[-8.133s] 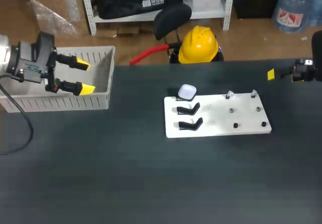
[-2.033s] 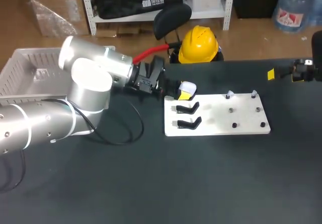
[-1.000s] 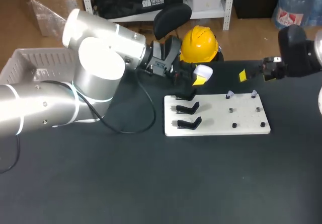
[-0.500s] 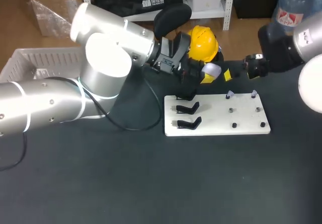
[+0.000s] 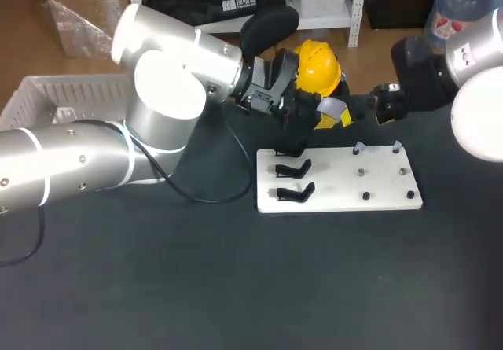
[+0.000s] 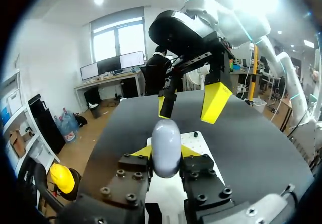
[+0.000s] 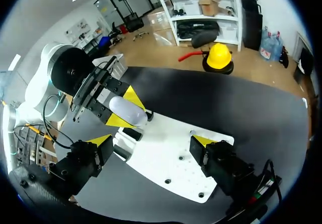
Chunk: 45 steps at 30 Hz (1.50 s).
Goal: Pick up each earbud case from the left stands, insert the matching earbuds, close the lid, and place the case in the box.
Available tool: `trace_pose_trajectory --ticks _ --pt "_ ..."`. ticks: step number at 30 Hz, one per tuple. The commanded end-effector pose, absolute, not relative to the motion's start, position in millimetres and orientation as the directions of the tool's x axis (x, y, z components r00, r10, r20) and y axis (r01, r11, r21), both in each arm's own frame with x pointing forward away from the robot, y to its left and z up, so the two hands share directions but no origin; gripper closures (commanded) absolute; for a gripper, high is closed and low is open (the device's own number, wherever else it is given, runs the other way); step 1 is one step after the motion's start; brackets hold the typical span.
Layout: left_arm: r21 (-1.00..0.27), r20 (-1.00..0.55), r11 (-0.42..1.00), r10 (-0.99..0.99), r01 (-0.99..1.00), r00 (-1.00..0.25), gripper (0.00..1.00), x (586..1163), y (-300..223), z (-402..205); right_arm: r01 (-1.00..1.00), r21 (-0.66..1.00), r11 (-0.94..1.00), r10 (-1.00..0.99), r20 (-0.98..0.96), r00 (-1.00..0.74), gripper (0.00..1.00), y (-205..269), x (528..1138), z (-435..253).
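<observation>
My left gripper (image 5: 322, 117) is shut on a white earbud case (image 5: 332, 110), holding it in the air above the far edge of the white board (image 5: 338, 181). In the left wrist view the case (image 6: 166, 144) sits upright between my left gripper's (image 6: 166, 153) yellow tips. My right gripper (image 5: 351, 114) hangs open just right of the case, its two yellow tips facing it (image 6: 190, 104). The right wrist view shows the case (image 7: 128, 110) ahead of my wide right gripper (image 7: 151, 142). Two earbuds (image 5: 358, 147) (image 5: 396, 144) stand on pegs at the board's far right.
Three black stands (image 5: 294, 169) on the board's left side hold nothing. Small dark pegs (image 5: 366, 196) dot the board's right half. A grey basket (image 5: 47, 102) sits at the table's far left, behind my left arm.
My left arm has carried the case a little further right. My right gripper has come in from the right, closing the gap to the case.
</observation>
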<state>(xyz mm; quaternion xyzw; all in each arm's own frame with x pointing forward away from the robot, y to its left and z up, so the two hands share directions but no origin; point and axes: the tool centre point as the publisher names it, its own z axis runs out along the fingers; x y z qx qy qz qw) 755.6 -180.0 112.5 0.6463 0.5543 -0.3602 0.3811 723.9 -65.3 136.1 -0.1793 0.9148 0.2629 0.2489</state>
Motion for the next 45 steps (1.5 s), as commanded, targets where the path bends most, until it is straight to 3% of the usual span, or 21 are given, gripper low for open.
trace_pose_trajectory --ticks 1,20,29,45 --pt "0.099 -0.889 -0.109 0.438 0.989 0.137 1.0 753 -180 114 -0.459 0.399 0.794 -0.195 -0.549 -0.813 0.0 -61 732 134" --pt "0.094 -0.901 -0.144 0.409 0.985 0.146 1.0 741 -182 114 -0.475 0.379 0.794 -0.208 -0.565 -0.799 0.0 -60 744 144" --pt "0.036 -0.963 -0.07 0.262 0.997 0.053 1.0 748 -174 112 -0.488 0.254 0.835 -0.263 -0.595 -0.759 0.0 -93 734 167" --pt "0.036 -0.999 -0.035 0.038 0.999 0.037 1.0 739 -141 140 -0.453 0.058 0.89 -0.354 -0.54 -0.764 0.0 -143 718 178"
